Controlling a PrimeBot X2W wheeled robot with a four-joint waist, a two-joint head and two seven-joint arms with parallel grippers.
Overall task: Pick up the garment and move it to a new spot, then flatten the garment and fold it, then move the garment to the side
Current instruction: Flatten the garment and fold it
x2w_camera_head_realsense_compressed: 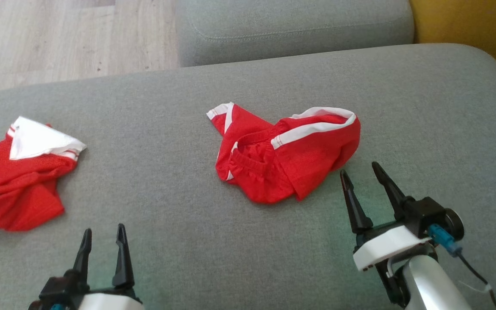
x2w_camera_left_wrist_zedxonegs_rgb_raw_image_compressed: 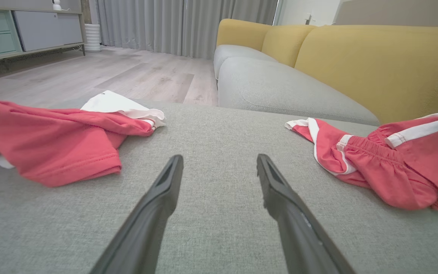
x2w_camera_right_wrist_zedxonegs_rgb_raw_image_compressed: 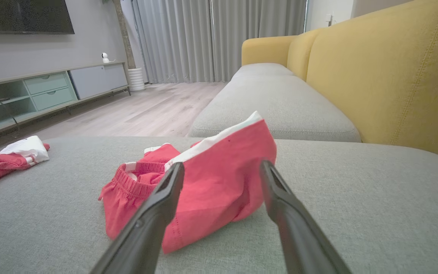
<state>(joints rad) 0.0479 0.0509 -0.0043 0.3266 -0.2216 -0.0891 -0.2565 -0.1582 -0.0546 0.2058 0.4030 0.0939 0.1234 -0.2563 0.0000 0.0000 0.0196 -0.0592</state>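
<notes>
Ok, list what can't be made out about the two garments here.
- Left red garment: head view, cut by the left edge; crumpled, type unclear.
- Red shorts: bunched, legs hidden under own folds; left wrist view cuts them at the right edge.

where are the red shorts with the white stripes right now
In the head view the red shorts lie crumpled midway across the grey cushion, just ahead and left of the right gripper, well right of the red-and-white garment.

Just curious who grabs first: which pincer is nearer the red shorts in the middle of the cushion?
Right. The right pincer sits just off the red shorts' right edge; the left pincer is far off to their left.
</notes>
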